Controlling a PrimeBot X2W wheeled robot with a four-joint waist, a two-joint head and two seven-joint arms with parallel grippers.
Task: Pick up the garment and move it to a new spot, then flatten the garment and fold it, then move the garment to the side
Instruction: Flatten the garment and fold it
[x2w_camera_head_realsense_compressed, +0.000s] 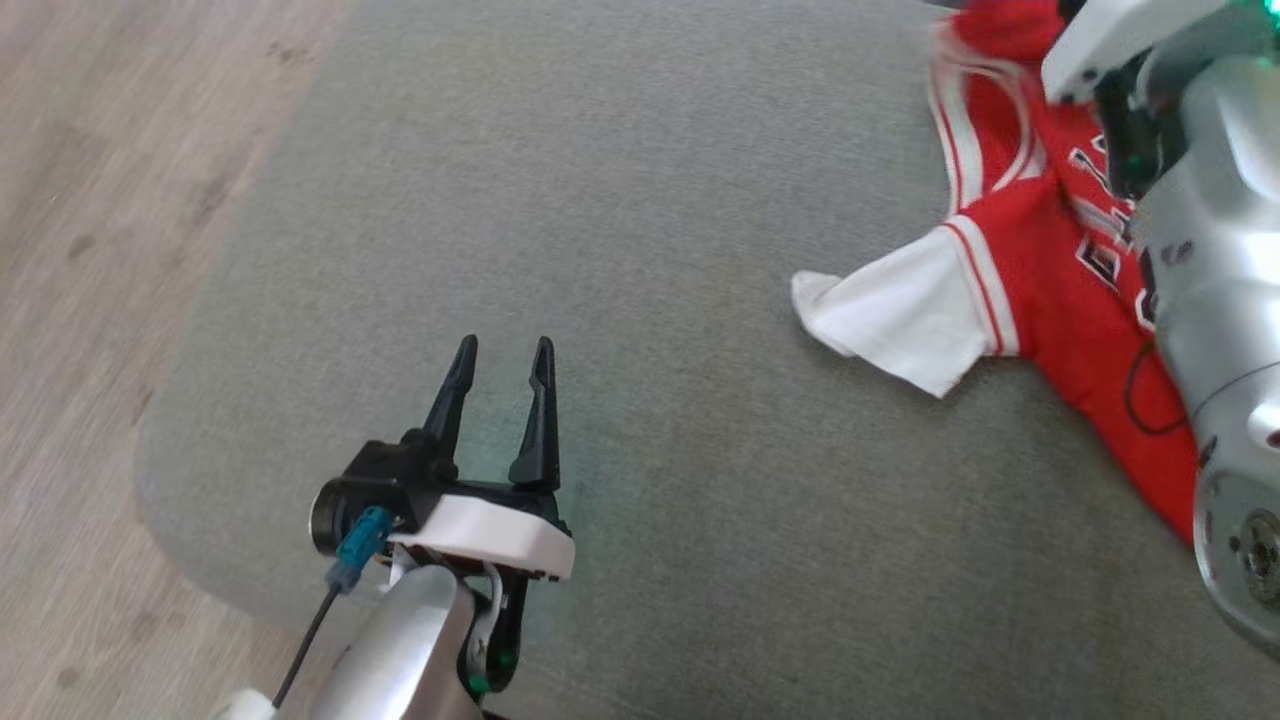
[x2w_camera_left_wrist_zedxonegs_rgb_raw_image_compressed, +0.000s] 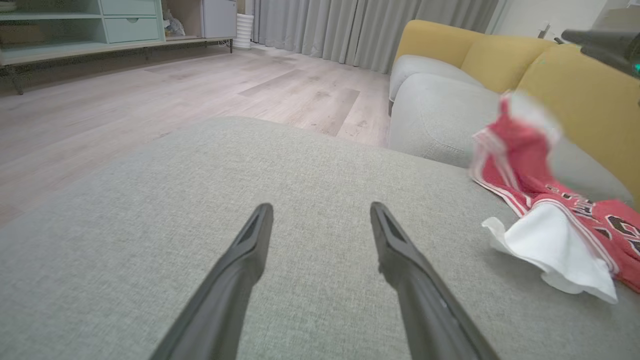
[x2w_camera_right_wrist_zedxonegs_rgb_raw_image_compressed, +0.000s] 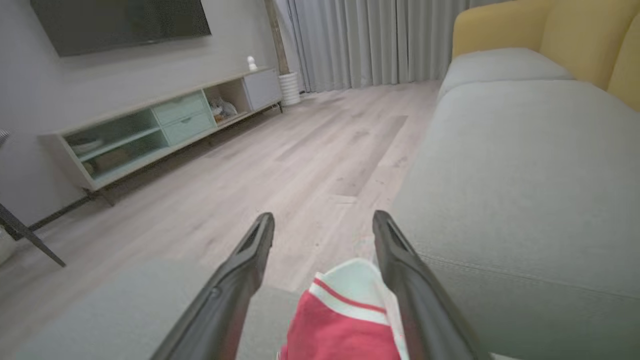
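1. Left pincer (x2w_camera_head_realsense_compressed: 505, 345) hovers over the grey sofa cushion (x2w_camera_head_realsense_compressed: 700, 150), fingers apart, holding nothing.
2. Right pincer (x2w_camera_right_wrist_zedxonegs_rgb_raw_image_compressed: 324, 216) stands apart too, red-and-white garment (x2w_camera_right_wrist_zedxonegs_rgb_raw_image_compressed: 345, 330) between its fingers.
3. The garment lies on the cushion's right side.

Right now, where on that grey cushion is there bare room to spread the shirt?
Bare: the cushion stretch between the left gripper and the jersey, out to the floor-side edge. Crowded: the right side, where the jersey bunches by the right gripper.
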